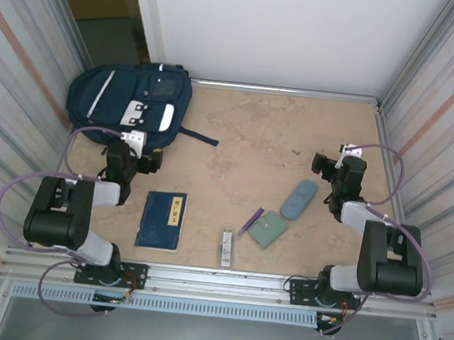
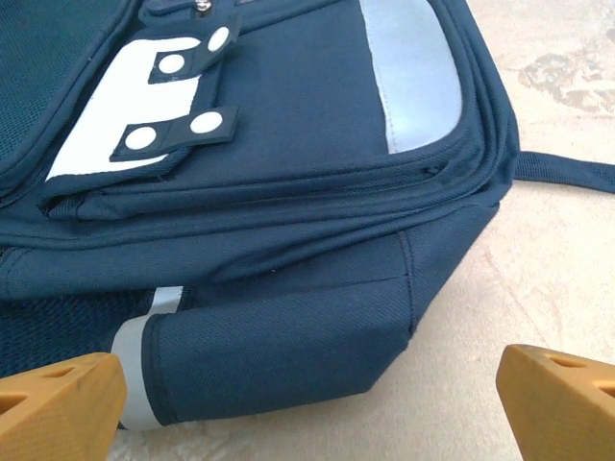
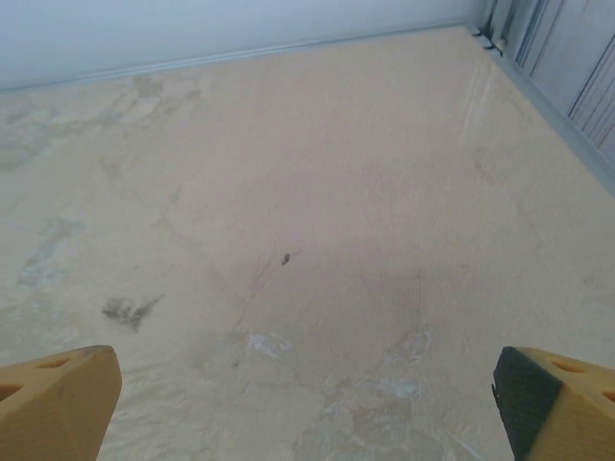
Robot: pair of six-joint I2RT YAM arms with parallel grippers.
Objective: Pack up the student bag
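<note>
Left wrist view: poised at student bag (image 2: 288,240), jaws wide apart, right gripper (image 3: 307,408) likewise open but over bare table; could snag loose fabric, dragging it.

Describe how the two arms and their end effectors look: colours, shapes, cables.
The left arm and right arm have bulky black joints with pale grey links. A lilac cable loops beside each. The left end effector and right end effector have blocky orange-yellow fingers; one right finger carries a dark pad.

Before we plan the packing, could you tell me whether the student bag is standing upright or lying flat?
Lying flat: the student bag rests on its back on the table, its front with the white buckle patches facing up.
</note>
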